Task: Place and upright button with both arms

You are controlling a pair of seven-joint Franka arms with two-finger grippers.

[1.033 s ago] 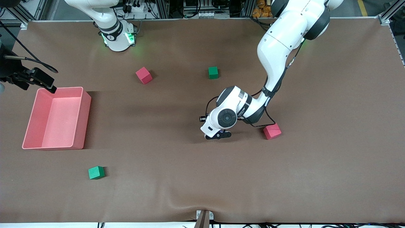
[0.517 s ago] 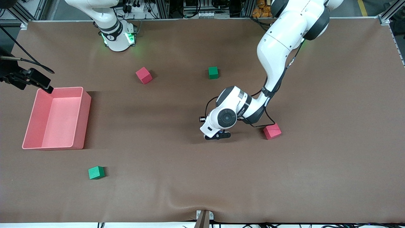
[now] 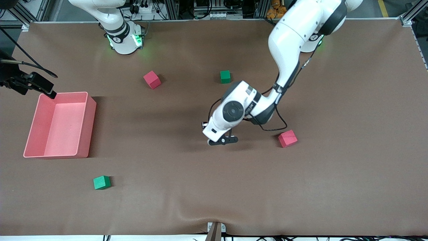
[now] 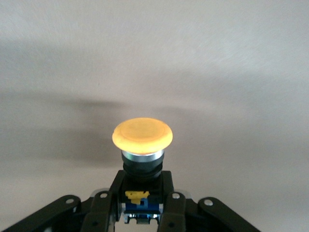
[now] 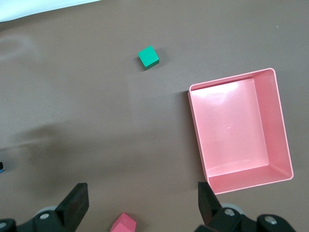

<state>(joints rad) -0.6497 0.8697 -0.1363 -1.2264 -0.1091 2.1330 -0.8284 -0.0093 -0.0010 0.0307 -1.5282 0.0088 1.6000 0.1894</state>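
Button, orange-capped, black-bodied, blue-based.

One button with an orange cap shows. There are two red cubes, one nearer the robots' bases and one toward the left arm's end of the worktop. There are two green cubes, one farther from the front camera and one nearer to it. There is one pink bin. Two white arms stand at the one brown worktop, each with one pincer.
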